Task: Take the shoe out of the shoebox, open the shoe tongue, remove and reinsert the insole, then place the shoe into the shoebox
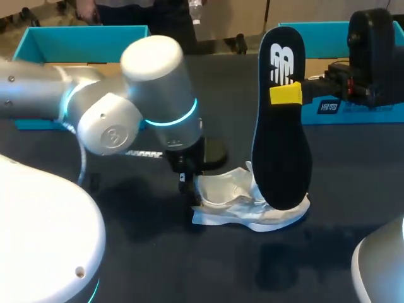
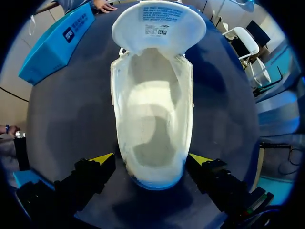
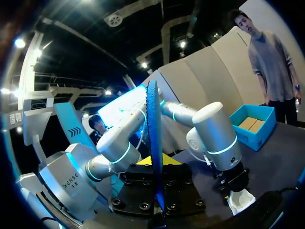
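Your right pincer [image 1: 287, 95] clamps the black flat insole [image 1: 281, 145] upright, its lower end well above the white fabric shoe [image 1: 246, 202] on the dark surface [image 1: 158, 252]. Your left pincer [image 2: 151, 160] straddles the heel, grip unclear. If it enters skewed, the insole may buckle.

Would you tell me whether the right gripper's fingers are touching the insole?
Touching: the right wrist view shows the insole edge-on, clamped between the fingers of the right gripper; the head view shows a yellow tip on its face.
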